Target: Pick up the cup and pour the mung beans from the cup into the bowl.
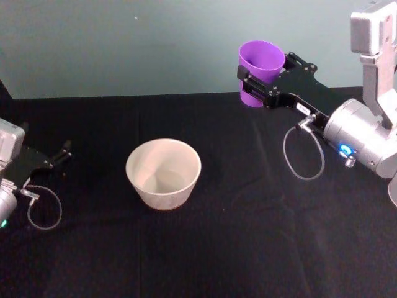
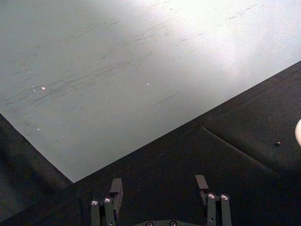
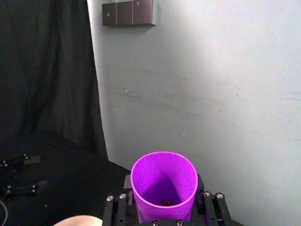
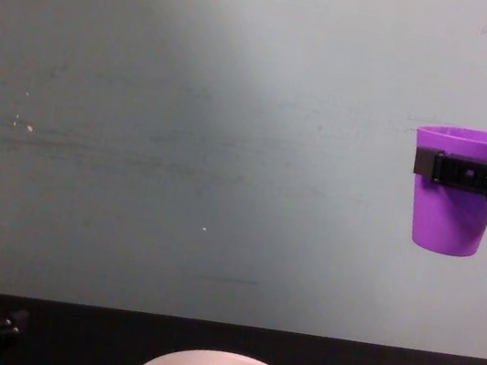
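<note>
While aloft, cup (image 1: pixel 262 61) upright, clamped inside right gripper (image 1: pixel 263 82).

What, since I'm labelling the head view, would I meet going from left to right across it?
left gripper → bowl → cup, held up off the table in the fingers of the right gripper

Upright purple cup (image 1: pixel 260 65) aloft, pale bowl (image 1: pixel 161 197)
</note>
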